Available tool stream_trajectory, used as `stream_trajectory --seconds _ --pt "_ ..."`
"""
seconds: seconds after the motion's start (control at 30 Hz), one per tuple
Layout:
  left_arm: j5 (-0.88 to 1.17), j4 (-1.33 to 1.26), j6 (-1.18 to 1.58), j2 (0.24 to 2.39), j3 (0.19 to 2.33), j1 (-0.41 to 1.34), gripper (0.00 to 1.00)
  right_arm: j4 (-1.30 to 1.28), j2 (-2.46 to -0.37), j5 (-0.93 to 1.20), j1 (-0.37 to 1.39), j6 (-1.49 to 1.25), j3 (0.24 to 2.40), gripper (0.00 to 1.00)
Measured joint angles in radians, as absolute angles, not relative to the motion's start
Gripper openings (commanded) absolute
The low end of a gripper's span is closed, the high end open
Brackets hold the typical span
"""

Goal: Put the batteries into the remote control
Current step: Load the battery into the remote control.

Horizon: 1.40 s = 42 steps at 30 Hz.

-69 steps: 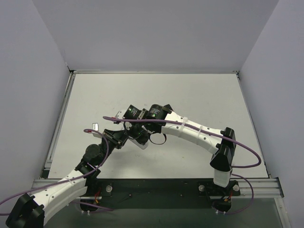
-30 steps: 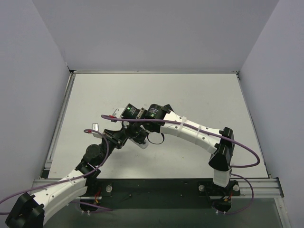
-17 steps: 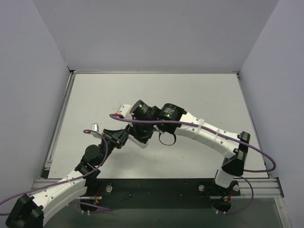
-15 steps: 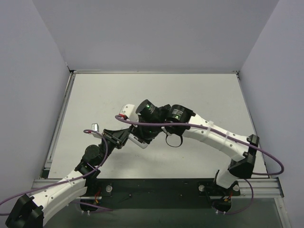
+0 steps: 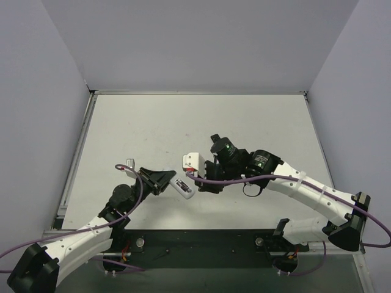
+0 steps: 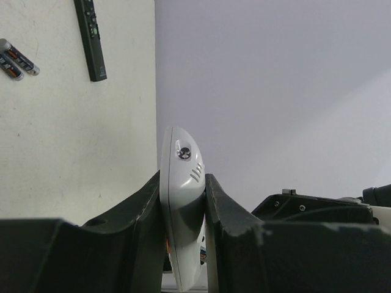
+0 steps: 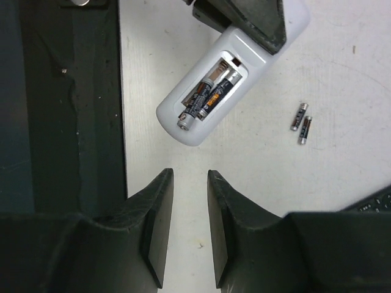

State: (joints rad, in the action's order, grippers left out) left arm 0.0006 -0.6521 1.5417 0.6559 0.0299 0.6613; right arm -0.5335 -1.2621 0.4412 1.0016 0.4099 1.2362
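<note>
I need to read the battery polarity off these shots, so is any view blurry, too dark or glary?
Right wrist view: sharp, evenly lit, no glare; the batteries in the remote control show clearly. Left wrist view: remote crisp, the fingers gripping it nearly black. Top external view: soft even light, faint shadows, remote too small for detail.

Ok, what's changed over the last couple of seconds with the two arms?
The right arm swung back rightward and toward the near edge, off the remote control; the right claw now hangs open and empty short of it. The left claw stayed clamped on the remote control, drifting only slightly right. Two batteries sit inside it.
</note>
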Motion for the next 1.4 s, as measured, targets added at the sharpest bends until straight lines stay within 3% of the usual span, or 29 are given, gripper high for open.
stream_trajectory --seconds 0.37,1.4 --pt "0.070 -0.663 1.533 0.727 0.030 0.661 0.00 -0.421 -1.248 0.588 1.001 0.510 1.148 0.24" --pt "0.084 -0.678 1.524 0.727 0.030 0.661 0.00 -0.377 -1.332 0.635 0.995 0.540 1.113 0.12"
